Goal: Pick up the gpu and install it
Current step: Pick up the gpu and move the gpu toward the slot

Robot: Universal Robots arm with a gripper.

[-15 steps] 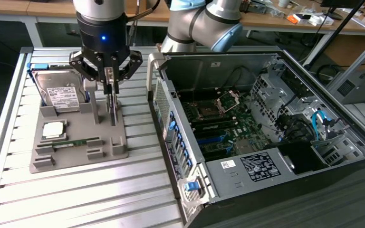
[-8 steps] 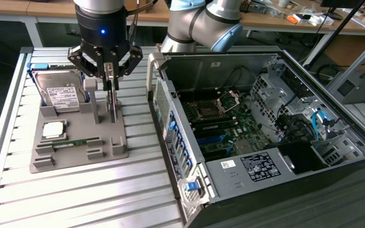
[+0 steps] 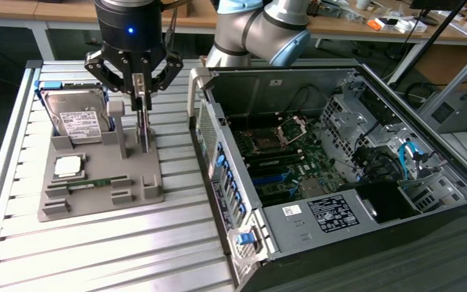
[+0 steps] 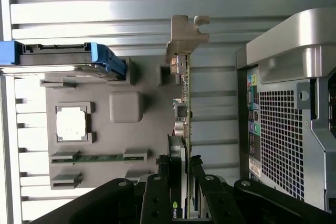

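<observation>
Claw (image 4: 182, 157) tight on upright gpu (image 4: 185, 93), green logo (image 4: 175, 206) alongside.

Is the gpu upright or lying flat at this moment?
Upright: the gpu hangs edge-down above the gray holder, with the gripper closed on its two faces.

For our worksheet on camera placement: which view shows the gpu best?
The wrist view: the gpu runs edge-on from its metal bracket to the gripper. The exterior view shows it as a thin upright sliver under the gripper.
</observation>
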